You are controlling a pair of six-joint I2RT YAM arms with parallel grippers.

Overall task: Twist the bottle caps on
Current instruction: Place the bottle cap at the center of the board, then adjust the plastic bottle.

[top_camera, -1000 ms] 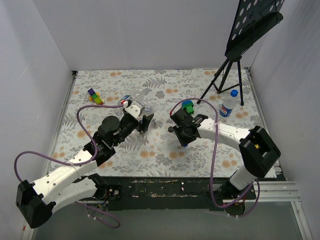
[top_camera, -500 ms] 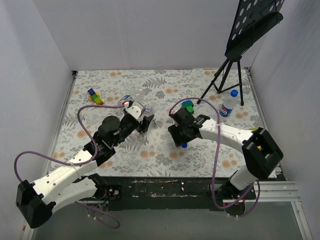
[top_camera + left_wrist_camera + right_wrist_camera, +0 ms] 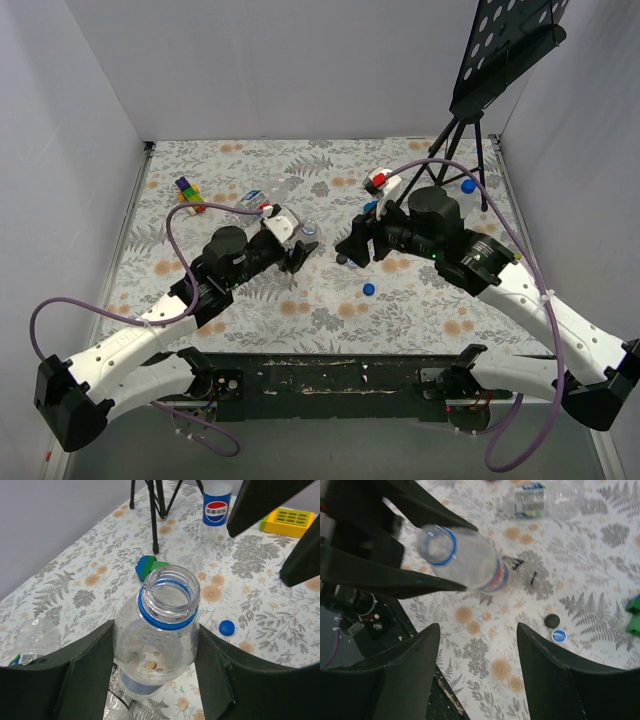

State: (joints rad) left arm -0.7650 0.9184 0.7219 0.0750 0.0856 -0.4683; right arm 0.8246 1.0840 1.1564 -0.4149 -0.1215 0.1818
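Observation:
My left gripper (image 3: 297,250) (image 3: 155,630) is shut on an open clear bottle (image 3: 157,635) with a blue neck ring and holds it upright; the bottle also shows in the top view (image 3: 306,231) and the right wrist view (image 3: 465,560). My right gripper (image 3: 353,247) (image 3: 476,640) is open and empty, raised above the table just right of that bottle. A blue cap (image 3: 368,290) (image 3: 559,635) (image 3: 226,627) lies loose on the table below it, next to a black cap (image 3: 551,620). A capped Pepsi bottle (image 3: 460,203) (image 3: 216,507) stands at the right. Uncapped bottles (image 3: 255,195) (image 3: 545,497) lie at the back left.
A green-and-blue toy block (image 3: 372,208) (image 3: 149,566) (image 3: 635,617) sits behind the right gripper. A multicoloured block (image 3: 188,190) lies at the far left, a yellow block (image 3: 292,520) near the right. A black music stand tripod (image 3: 455,150) stands at the back right. White walls enclose the table.
My right gripper has risen off the table and opened away from the blue cap, which stays lying there. My left gripper has shifted slightly right with the bottle.

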